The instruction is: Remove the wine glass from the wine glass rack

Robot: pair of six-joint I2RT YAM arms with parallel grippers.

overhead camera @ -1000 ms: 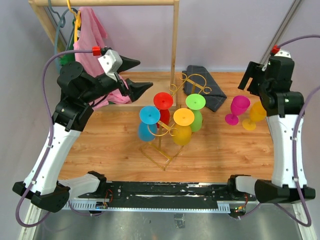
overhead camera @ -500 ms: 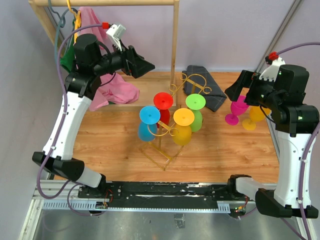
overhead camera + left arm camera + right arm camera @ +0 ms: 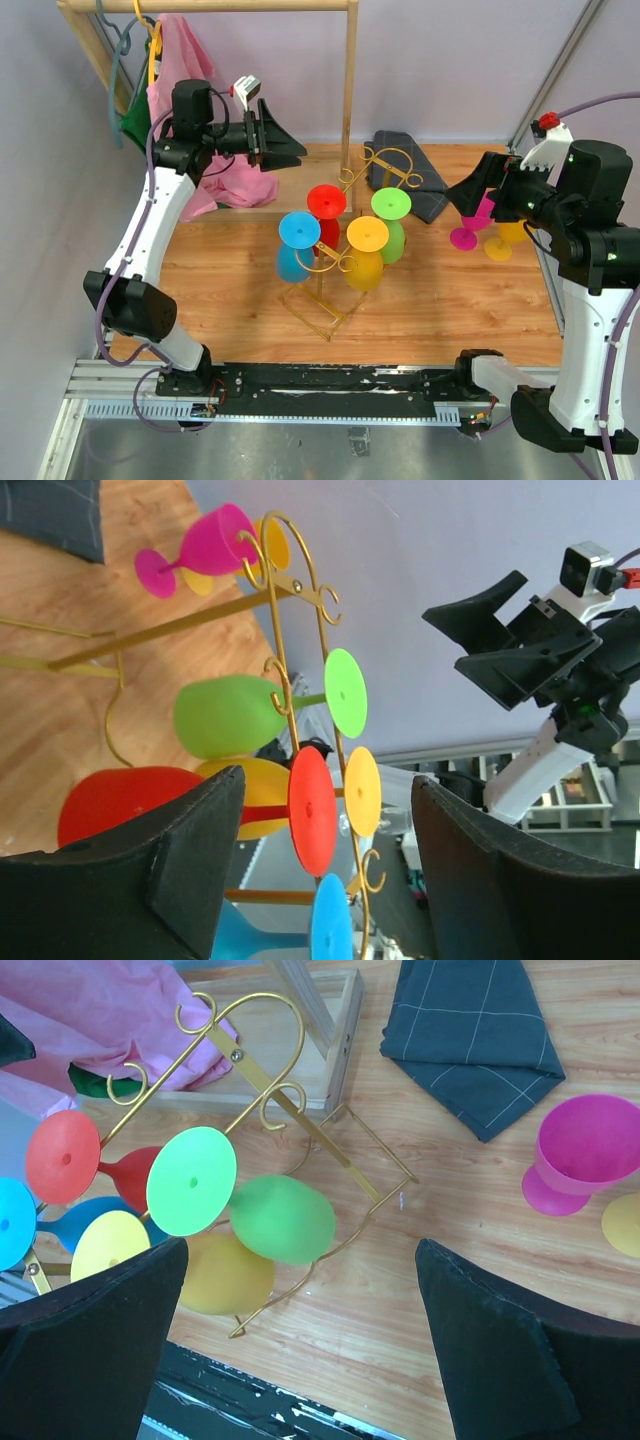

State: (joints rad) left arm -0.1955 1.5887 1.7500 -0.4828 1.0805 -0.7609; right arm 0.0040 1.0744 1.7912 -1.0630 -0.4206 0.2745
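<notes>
Gold wire makes up the wine glass rack [image 3: 237, 1055], which stands in the middle of the wooden table [image 3: 220, 280]. Four glasses hang upside down on its hooks — a red glass [image 3: 326, 201], a blue glass [image 3: 299, 230], a yellow glass [image 3: 367, 234] and a green glass [image 3: 391, 204]. The left gripper [image 3: 292, 152] hovers behind and left of the rack, fingers apart and holding nothing. The right gripper [image 3: 462, 197] hangs to the rack's right — fingers spread wide, empty — near a magenta glass [image 3: 585, 1155] that stands upright beside a yellow glass [image 3: 512, 232]. A dark grey cloth [image 3: 405, 185] lies behind the rack.
</notes>
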